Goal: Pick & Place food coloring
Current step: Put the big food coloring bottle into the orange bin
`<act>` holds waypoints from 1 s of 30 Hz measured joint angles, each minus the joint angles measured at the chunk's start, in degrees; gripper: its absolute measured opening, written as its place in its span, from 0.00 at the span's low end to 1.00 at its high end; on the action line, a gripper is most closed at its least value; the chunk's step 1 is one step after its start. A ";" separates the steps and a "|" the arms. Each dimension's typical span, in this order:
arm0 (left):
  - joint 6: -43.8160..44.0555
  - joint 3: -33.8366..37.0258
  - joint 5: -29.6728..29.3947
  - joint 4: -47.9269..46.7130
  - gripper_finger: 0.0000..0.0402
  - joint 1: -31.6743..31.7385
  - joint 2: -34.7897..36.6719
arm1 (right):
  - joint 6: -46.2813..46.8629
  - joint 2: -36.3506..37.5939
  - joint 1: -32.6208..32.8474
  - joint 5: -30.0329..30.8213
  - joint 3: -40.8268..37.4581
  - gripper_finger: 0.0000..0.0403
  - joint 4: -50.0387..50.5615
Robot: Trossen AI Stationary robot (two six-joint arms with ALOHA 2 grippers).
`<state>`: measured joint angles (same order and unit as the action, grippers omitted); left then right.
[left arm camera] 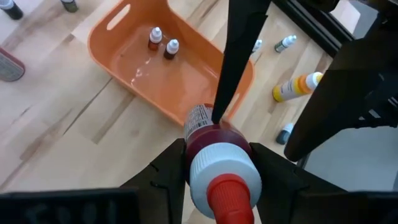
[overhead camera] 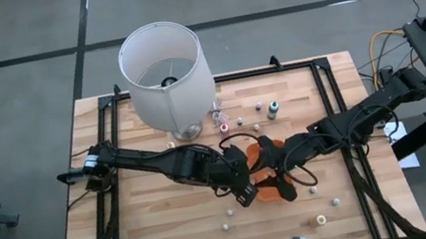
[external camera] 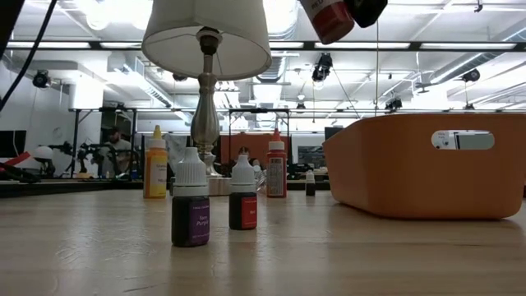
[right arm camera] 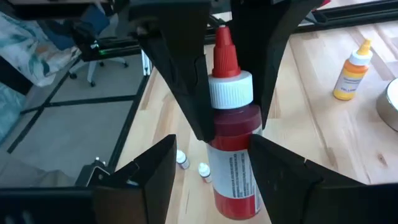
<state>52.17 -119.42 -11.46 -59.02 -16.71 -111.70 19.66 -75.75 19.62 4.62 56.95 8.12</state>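
Note:
A red food coloring bottle (left arm camera: 208, 134) with a white collar and a red tip hangs in the air over the orange tray (overhead camera: 271, 190). My left gripper (left arm camera: 216, 149), near the table's middle (overhead camera: 245, 191), is shut on it. My right gripper (right arm camera: 212, 140) comes from the table's right (overhead camera: 281, 180) and is open. Its fingers stand on either side of the bottle's labelled lower body (right arm camera: 233, 180); I cannot tell whether one finger touches it. Two tiny bottles (left arm camera: 163, 42) stand inside the tray. My left gripper pinches the bottle between its two fingers at the shoulder, just below the white collar (right arm camera: 239, 118). The fingers slant down from the table's left and lie along the bottle. The cap points back toward the wrist. The bottle is lifted clear above the tray (external camera: 427, 164).
A lamp with a big white shade (overhead camera: 164, 66) stands at the far left of the table. Small bottles lie scattered on the wood at the far side (overhead camera: 273, 109) and the near side (overhead camera: 320, 220). A yellow bottle (left arm camera: 295, 87) stands beside the tray. Purple (external camera: 191, 210) and dark red (external camera: 243, 205) bottles stand close to the low camera.

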 joint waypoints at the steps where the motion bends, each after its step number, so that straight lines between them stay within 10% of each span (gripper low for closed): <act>1: 0.02 -0.07 -0.06 0.09 0.30 0.00 0.00 | 0.00 0.00 0.00 -0.04 0.00 0.48 0.06; 30: -1.04 -1.07 -4.82 4.44 0.30 0.11 0.52 | -0.61 6.16 0.00 5.82 -0.02 0.62 6.27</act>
<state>51.13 -120.49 -16.28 -54.59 -16.60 -111.18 19.05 -69.58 19.61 10.44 56.93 14.39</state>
